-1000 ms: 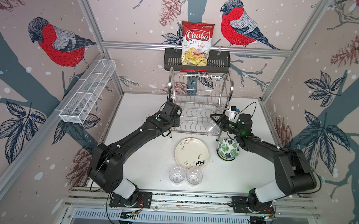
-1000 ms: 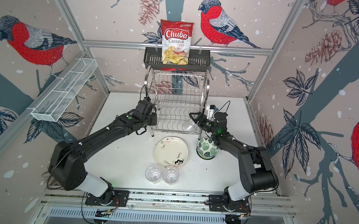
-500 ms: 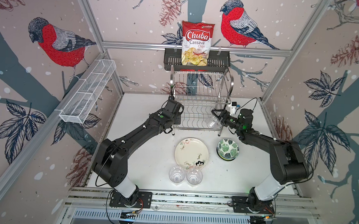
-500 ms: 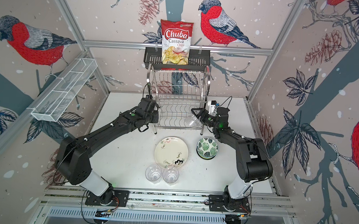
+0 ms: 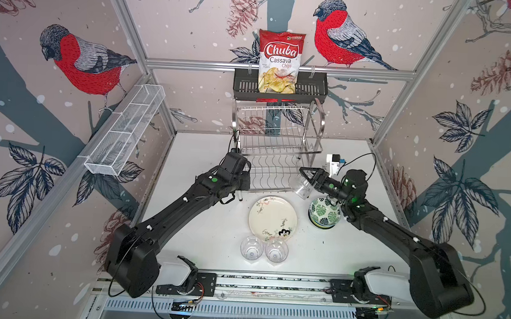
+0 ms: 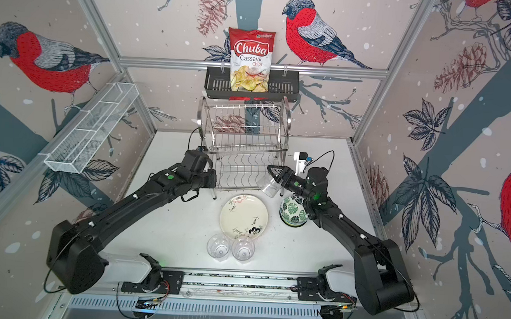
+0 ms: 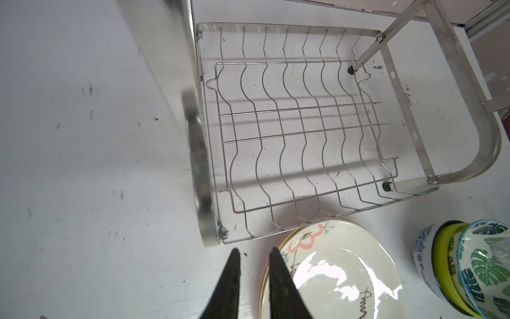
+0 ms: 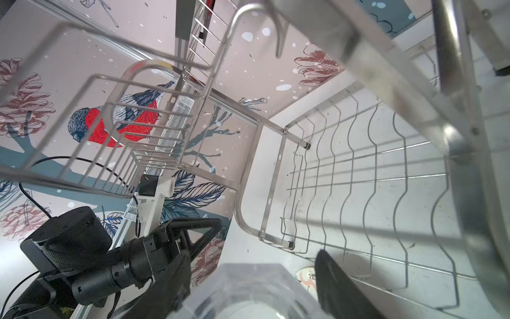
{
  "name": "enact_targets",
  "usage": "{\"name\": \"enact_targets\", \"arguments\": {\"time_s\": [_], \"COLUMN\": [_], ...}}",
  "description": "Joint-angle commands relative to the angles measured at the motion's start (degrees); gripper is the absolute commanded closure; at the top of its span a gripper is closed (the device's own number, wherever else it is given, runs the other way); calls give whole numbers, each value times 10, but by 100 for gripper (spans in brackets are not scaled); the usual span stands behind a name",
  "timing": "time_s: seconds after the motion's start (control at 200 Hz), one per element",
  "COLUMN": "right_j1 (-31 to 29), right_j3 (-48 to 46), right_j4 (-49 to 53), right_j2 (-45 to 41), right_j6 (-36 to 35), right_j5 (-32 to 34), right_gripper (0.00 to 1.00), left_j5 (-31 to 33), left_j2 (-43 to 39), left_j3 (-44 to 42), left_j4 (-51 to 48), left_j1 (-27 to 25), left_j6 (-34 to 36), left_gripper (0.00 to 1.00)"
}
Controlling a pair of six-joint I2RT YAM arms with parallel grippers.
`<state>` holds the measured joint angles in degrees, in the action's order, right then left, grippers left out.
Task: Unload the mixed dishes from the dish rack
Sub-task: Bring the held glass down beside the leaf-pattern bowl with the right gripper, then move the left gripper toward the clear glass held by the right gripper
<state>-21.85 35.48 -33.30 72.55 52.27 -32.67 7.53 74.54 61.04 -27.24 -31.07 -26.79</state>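
Observation:
The chrome dish rack point(image 5: 276, 149) point(image 6: 243, 147) stands at the back with both tiers bare; its lower wavy tier point(image 7: 303, 132) fills the left wrist view. My right gripper point(image 5: 305, 177) point(image 8: 251, 258) is shut on a clear glass tumbler point(image 5: 302, 188) point(image 6: 269, 185) point(image 8: 248, 284), tilted at the rack's front right corner. My left gripper point(image 7: 254, 251) hovers over the table by the rack's front left corner, jaws a little apart and empty, one fingertip over the rim of the plate stack point(image 5: 272, 219) point(image 7: 331, 276). Stacked bowls point(image 5: 324, 213) point(image 7: 469, 265) sit right of the plates. Two tumblers point(image 5: 252, 248) point(image 5: 276, 250) stand in front.
A chips bag point(image 5: 280, 61) sits in a black basket point(image 5: 243, 86) above the rack. A white mesh tray point(image 5: 125, 134) hangs on the left wall. A small white camera mount with a cable sits on my right wrist. Cage posts and walls close in on three sides.
My right gripper, still holding the tumbler, has shifted slightly forward and left at the rack's corner. The left arm has eased back a little from the rack.

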Motion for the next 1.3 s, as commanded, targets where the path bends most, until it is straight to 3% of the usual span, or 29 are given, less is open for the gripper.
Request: {"name": "enact_targets", "arguments": {"time_s": [0.0, 0.12, 0.205, 0.29, 0.585, 1.031, 1.211, 1.291], "right_j1": [-6, -12, -15, -14, -14, -5, 6, 11], "right_j3": [-10, -8, 1, 14, 56, 83, 89, 91], "right_j4": [5, -2, 0, 4, -10, -21, -30, -38], "right_j2": [-5, -2, 8, 18, 79, 113, 129, 137], "right_j6": [0, 4, 2, -4, -5, -13, -13, -10], "right_j5": [36, 38, 41, 42, 29, 17, 3, -4], "right_gripper": [92, 92, 92, 92, 93, 93, 93, 93], "left_j5": [8, 6, 1, 1, -119, -143, -259, -273], "left_j2": [-32, -41, -34, -19, -14, 88, 120, 115], "left_j3": [-19, -21, -13, 3, 0, 14, 40, 35], "left_j4": [69, 71, 66, 53, 121, 171, 162, 143], "left_j1": [0, 0, 0, 0, 2, 34, 41, 40], "left_j6": [9, 14, 23, 30, 37, 35, 64, 69], "left_gripper": [63, 56, 80, 84, 50, 57, 57, 56]}}
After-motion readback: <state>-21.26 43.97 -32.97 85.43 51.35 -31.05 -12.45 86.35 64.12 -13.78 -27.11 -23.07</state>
